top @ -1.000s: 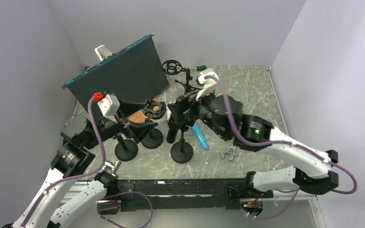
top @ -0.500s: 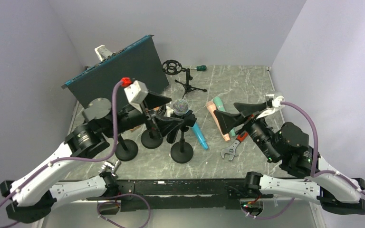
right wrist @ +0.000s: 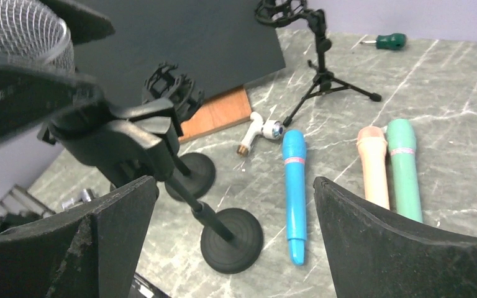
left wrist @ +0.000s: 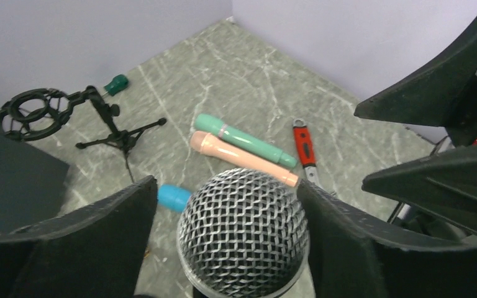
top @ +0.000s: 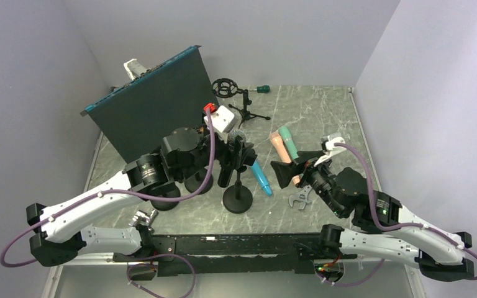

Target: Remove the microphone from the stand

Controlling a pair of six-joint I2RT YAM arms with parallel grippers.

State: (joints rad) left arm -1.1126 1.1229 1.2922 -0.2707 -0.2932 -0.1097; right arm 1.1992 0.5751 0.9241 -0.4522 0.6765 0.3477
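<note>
Left end effector [left wrist: 227, 189] straddles microphone [left wrist: 242, 242], one side gapped.

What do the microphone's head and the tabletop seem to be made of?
The microphone head looks like woven metal wire, silvery and glossy: its lattice glints. The tabletop looks like grey-green stone or a stone-print laminate, white-veined with a dull sheen; I cannot tell which.

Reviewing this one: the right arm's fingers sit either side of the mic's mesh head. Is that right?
No. It is the left fingers that sit either side of the mic's mesh head, as the left wrist view shows.
</note>
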